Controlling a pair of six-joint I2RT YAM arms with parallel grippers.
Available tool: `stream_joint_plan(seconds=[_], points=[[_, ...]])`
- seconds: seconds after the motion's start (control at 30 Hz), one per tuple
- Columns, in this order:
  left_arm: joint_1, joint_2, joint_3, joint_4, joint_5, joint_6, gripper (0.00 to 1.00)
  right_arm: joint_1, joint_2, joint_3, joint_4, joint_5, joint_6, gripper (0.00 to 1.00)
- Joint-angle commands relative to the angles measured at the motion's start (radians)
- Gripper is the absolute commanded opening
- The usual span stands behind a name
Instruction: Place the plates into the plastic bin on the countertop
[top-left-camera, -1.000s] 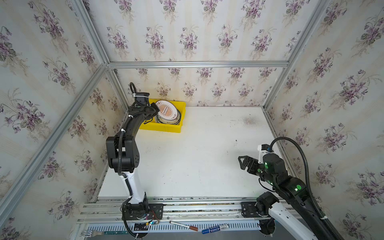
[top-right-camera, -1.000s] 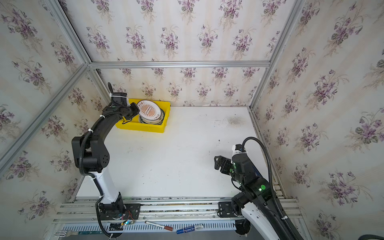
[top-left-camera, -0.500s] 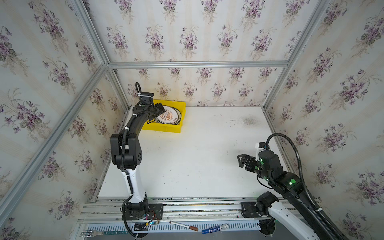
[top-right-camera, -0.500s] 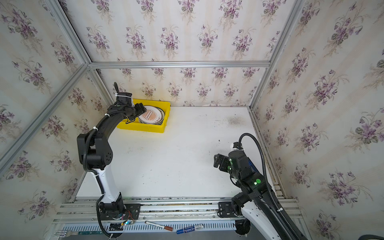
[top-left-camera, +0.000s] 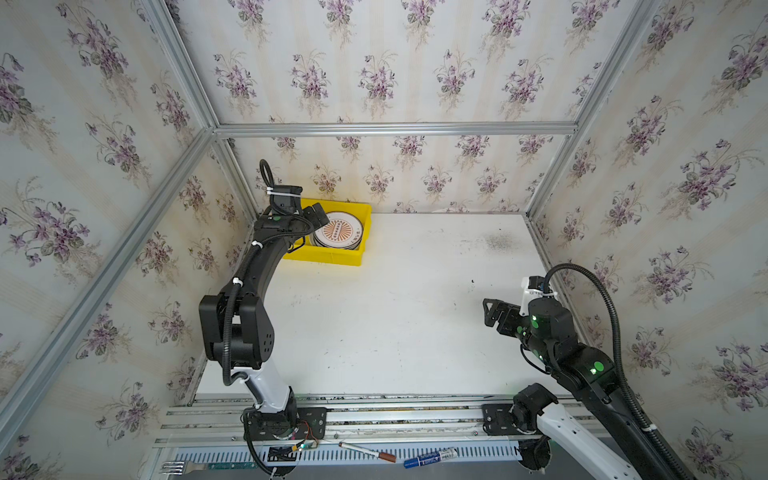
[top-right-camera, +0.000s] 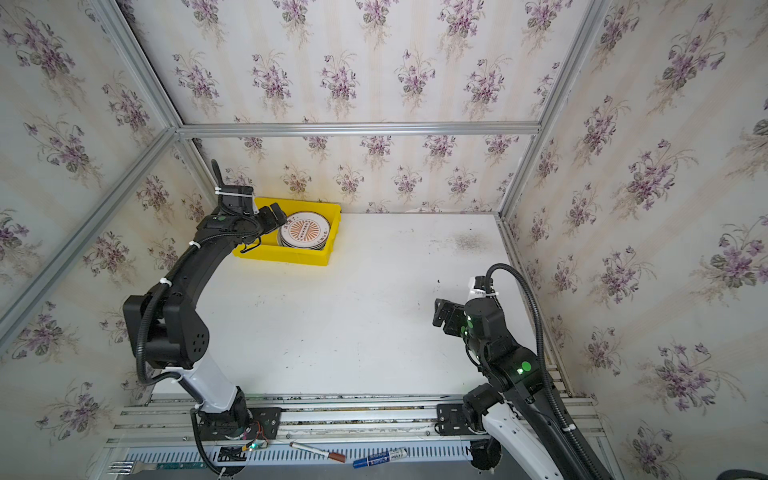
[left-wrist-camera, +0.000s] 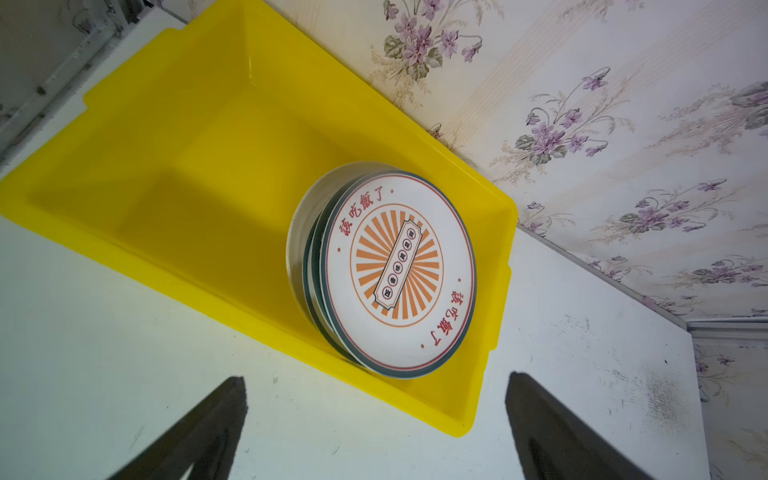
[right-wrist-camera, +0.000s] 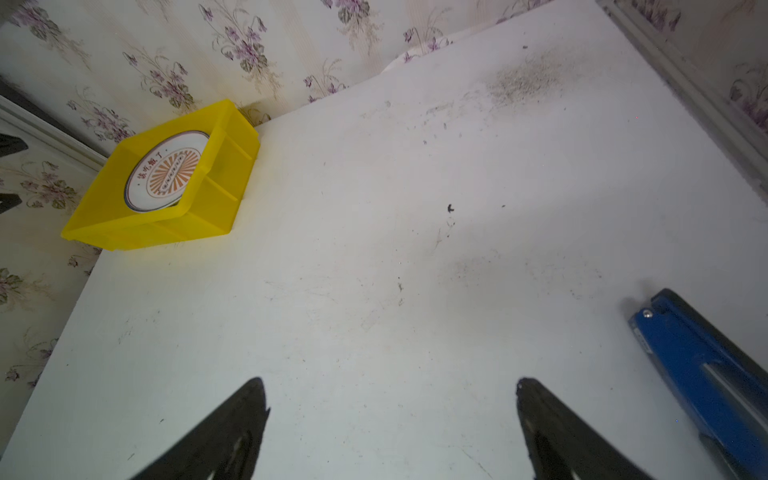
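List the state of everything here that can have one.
plastic bin: upright, one end unfilled.
plates: stacked in the bin's other end, sunburst plate topmost.
left gripper: open, empty, by the bin.
right gripper: open, empty, above the countertop.

The sunburst plate (left-wrist-camera: 399, 274) bears red characters 該吃飯了, printed 2 times.
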Motion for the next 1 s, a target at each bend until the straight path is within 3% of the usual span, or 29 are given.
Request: stream_joint_plan(seconds=[0.0, 0.1, 0.47, 0.6, 0.7, 0.8, 0.97], points=[[0.0, -0.091, -0.078, 0.033, -0.063, 0.003, 1.0, 0.0, 0.025, 0.013, 0.107, 0.079, -0.076, 0.96], [0.0, -0.237, -0.25, 0.128, -0.097, 0.007, 1.0, 0.0, 0.079, 0.002, 0.195, 0.107, -0.134, 0.96], [0.005, -0.766, -0.863, 0.405, -0.289, 0.064, 1.0, -0.017, 0.208, -0.222, 0.68, 0.391, -0.381, 0.99], [0.006, -0.813, -0.969, 0.509, -0.292, 0.106, 1.0, -0.053, 0.225, -0.361, 0.909, 0.42, -0.482, 0.99], [0.006, -0.802, -1.004, 0.557, -0.275, 0.149, 1.0, -0.096, 0.252, -0.41, 0.956, 0.444, -0.461, 0.99], [0.006, -0.798, -1.073, 0.688, -0.248, 0.209, 1.0, -0.12, 0.303, -0.498, 1.137, 0.473, -0.478, 0.99], [0.007, -0.764, -1.207, 0.979, -0.187, 0.367, 1.0, -0.157, 0.516, -0.536, 1.35, 0.439, -0.52, 0.99]])
